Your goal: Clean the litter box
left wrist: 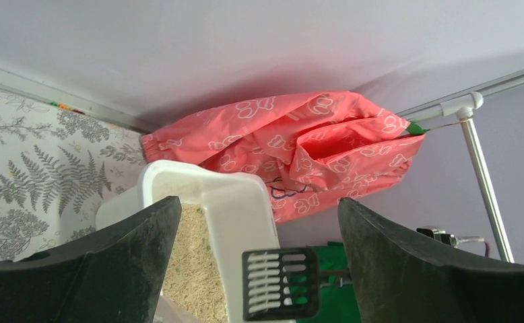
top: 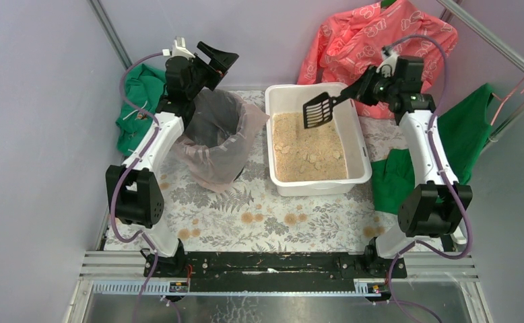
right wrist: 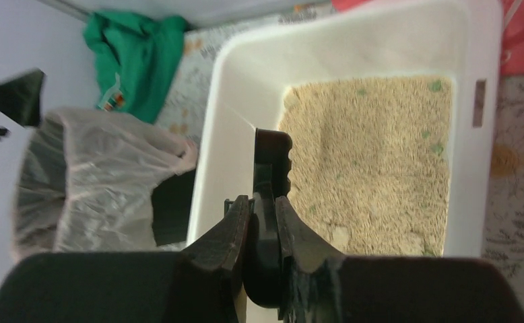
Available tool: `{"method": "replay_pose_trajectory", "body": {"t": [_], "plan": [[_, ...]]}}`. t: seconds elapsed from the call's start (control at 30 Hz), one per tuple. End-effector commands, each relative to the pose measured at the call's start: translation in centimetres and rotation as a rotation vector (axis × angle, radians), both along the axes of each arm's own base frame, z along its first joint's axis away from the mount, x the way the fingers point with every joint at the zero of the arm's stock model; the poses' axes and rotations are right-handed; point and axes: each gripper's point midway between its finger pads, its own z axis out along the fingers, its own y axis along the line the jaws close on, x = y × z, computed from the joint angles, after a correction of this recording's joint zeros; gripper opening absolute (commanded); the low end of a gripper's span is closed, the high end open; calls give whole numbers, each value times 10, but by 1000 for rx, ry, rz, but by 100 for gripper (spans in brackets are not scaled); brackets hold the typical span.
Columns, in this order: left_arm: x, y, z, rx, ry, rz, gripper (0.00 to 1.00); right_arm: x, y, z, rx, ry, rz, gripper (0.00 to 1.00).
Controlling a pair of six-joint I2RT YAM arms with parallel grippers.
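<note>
The white litter box [top: 357, 138] with tan granules and several pale clumps stands at the table's middle right. It also shows in the right wrist view [right wrist: 232, 87] and the left wrist view [left wrist: 239, 202]. My right gripper [top: 369, 86] is shut on the handle of a black slotted scoop [top: 318, 110], held in the air over the box's far half. The scoop looks empty in the left wrist view [left wrist: 279, 284]; its handle [right wrist: 265, 222] sits between my right fingers. My left gripper [top: 213, 59] is open and empty, raised above the black bin's far side.
A round black bin lined with a clear plastic bag [top: 215, 138] stands left of the box. A pink garment [top: 374, 40] hangs behind the box. Green cloths lie at far left [top: 135, 101] and right [top: 461, 145]. A metal rail [top: 508, 50] crosses the right corner.
</note>
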Motion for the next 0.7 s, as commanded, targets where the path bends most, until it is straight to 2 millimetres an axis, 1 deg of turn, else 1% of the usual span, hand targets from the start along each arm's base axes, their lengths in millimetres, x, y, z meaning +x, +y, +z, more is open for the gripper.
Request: {"method": "replay_pose_trajectory", "body": {"t": [0.0, 0.1, 0.2, 0.33, 0.43, 0.53, 0.6, 0.67], "plan": [[4, -2, 5, 30, -32, -21, 94, -17, 23, -28, -192, 26, 87, 0], [5, -1, 4, 43, -32, -19, 94, -15, 34, -48, -243, 55, 97, 0], [5, -1, 4, 48, -31, -15, 94, -9, 37, -62, -231, 74, 90, 0], [5, 2, 3, 47, -25, -8, 93, 7, 41, -74, -211, 76, 93, 0], [6, 5, 3, 47, -25, -3, 93, 23, 39, -88, -227, 79, 78, 0], [7, 9, 3, 46, -24, 3, 93, 36, 39, -95, -232, 61, 67, 0], [7, 13, 1, 50, -20, 9, 93, 42, 41, -98, -218, 48, 62, 0], [7, 16, -1, 49, -15, 14, 92, 44, 44, -106, -219, 45, 60, 0]]}}
